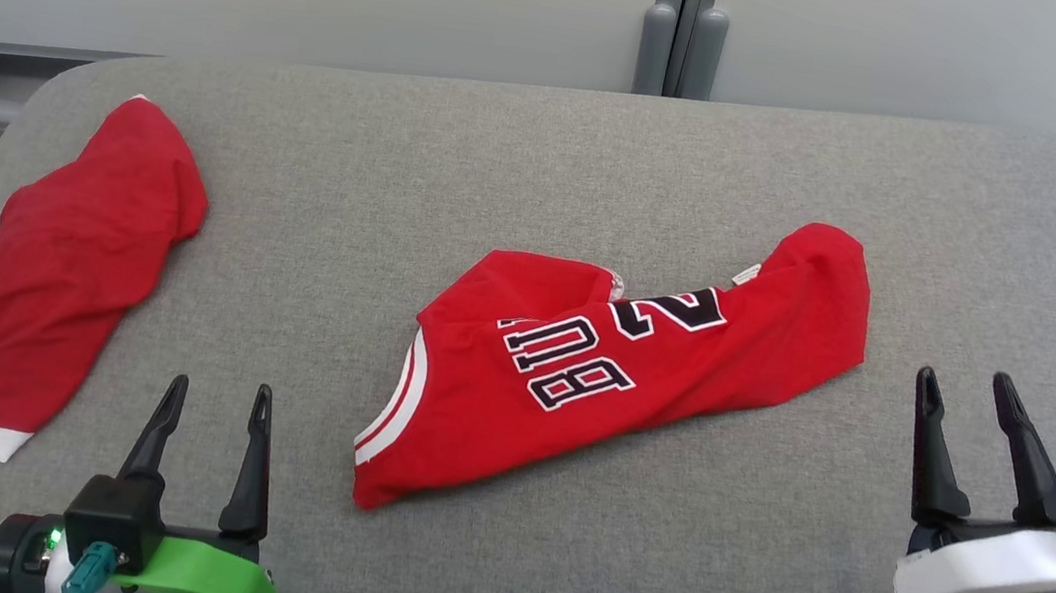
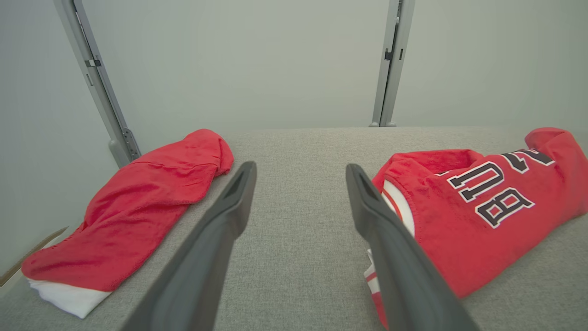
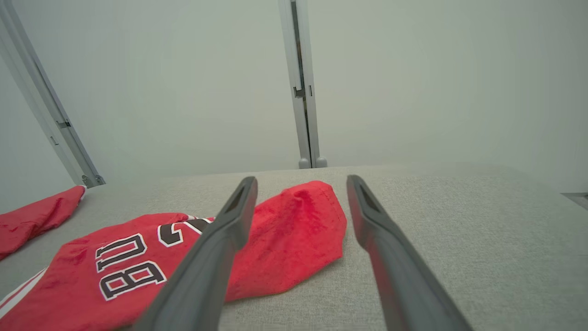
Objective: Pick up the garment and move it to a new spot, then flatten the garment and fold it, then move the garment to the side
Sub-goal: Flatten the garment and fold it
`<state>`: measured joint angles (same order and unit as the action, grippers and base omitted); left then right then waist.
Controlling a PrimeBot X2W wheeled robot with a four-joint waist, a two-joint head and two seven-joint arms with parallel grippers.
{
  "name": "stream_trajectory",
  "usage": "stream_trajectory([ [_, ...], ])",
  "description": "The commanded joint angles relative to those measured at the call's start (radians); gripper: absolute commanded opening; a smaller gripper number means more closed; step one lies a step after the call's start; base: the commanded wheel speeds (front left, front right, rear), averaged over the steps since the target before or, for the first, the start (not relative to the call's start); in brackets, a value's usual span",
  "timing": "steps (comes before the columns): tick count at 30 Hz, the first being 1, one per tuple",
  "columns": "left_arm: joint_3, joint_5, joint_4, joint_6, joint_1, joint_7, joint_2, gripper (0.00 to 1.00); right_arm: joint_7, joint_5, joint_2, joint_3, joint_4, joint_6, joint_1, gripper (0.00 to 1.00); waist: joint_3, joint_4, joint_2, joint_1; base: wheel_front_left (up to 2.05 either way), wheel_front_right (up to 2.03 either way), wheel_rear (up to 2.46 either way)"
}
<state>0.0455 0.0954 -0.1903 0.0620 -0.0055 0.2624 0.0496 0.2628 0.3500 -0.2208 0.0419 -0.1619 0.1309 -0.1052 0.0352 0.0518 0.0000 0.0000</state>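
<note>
Two red garments lie on the grey padded table [image 1: 547,138]: a lettered jersey [image 1: 620,368], crumpled near the middle, and a plain red garment [image 1: 57,279] well to the jersey's left, by the table's rounded edge. Of the two grippers, the left gripper [image 1: 220,387] and the right gripper [image 1: 963,376] flank the jersey, both spread wide and empty. Bare padding lies open behind the jersey and to its right.

The jersey [image 1: 620,368] at twelve o'clock looks like soft matt knit cloth on a coarse grey woven cushion [image 1: 545,158]; the fingers [image 2: 220,239] of my left gripper [image 1: 220,387] look matt dark plastic
</note>
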Motion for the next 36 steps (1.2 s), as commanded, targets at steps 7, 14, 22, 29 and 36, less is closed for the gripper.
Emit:
stream_trajectory([
  [7,-0.026,-0.014,-0.001,0.003,0.035,0.003,0.005,1.00,0.003,-0.046,0.052,-0.043,0.045,0.000,0.086,1.00,-0.014,-0.020,0.0000,0.0000,0.00,0.00,0.00],
  [14,-0.032,-0.025,-0.006,0.005,0.036,0.003,0.012,1.00,0.003,-0.056,0.061,-0.023,0.032,0.000,0.066,1.00,-0.015,-0.038,0.0000,0.0000,0.00,0.00,0.00],
  [22,0.020,-0.018,-0.054,0.045,-0.019,0.003,0.036,1.00,0.003,-0.047,0.054,0.006,0.004,0.000,0.041,1.00,-0.007,-0.066,0.0000,0.0000,0.00,0.00,0.00],
  [29,0.146,0.033,-0.236,0.069,-0.115,-0.010,0.092,1.00,0.003,-0.036,0.052,0.034,-0.021,0.000,0.015,1.00,0.011,-0.101,0.0000,0.0000,0.00,0.00,0.00],
  [36,0.311,0.157,-0.388,0.068,-0.210,-0.018,0.155,1.00,0.003,-0.028,0.054,0.052,-0.036,0.000,-0.008,1.00,0.042,-0.130,0.0000,0.0000,0.00,0.00,0.00],
])
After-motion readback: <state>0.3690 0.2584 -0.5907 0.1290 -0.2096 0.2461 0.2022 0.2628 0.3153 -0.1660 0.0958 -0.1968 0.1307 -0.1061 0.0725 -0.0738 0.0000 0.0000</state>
